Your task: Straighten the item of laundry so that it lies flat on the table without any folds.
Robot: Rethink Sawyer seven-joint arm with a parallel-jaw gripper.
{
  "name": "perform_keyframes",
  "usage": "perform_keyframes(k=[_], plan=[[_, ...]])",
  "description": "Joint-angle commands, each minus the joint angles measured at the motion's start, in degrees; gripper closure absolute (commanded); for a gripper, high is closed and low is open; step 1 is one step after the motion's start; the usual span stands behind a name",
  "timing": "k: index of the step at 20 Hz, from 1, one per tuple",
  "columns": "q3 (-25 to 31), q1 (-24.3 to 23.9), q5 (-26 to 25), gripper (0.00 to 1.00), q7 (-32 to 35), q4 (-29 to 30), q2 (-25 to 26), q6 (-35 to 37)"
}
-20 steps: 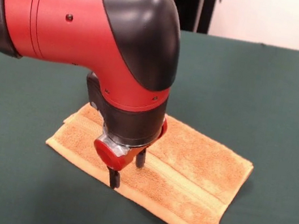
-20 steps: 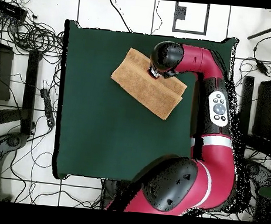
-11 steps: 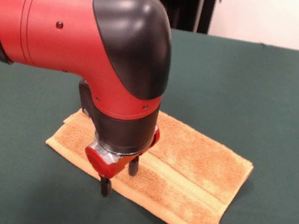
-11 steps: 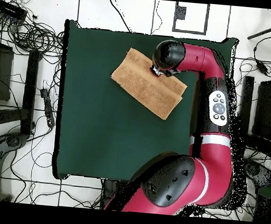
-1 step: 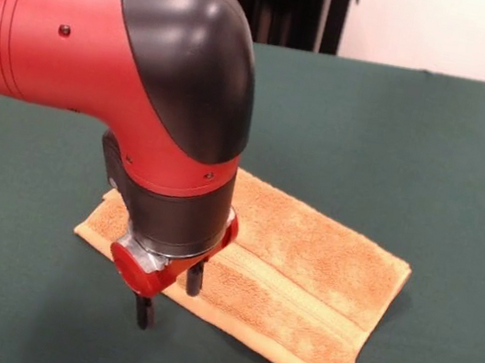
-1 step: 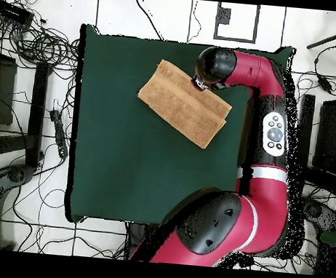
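Orange-tan towel (image 5: 300,280) lies on green table (image 5: 416,145), folded in half into long strip, one flat band running along it. Top layer sits on bottom layer, edges nearly matched. In overhead view towel (image 6: 183,104) sits slanted near table's top edge. Gripper (image 5: 169,295) points down at towel's long front edge, near its left end. Two dark fingers (image 5: 144,311) apart, jaws open, nothing between them. One finger over towel, other just past edge over table.
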Motion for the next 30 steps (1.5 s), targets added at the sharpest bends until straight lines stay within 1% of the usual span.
perform_keyframes(k=[1,5,24,30], plan=[[2.9,2.2,-2.6,0.00,-17.9,1.2,1.8,-3.3],[2.5,2.0,-2.8,0.00,-17.4,1.8,2.3,-4.3],[1.4,3.3,-0.7,0.00,-13.2,4.3,-2.0,2.3],[1.3,3.3,-0.4,0.00,-13.0,5.1,-2.6,2.5]])
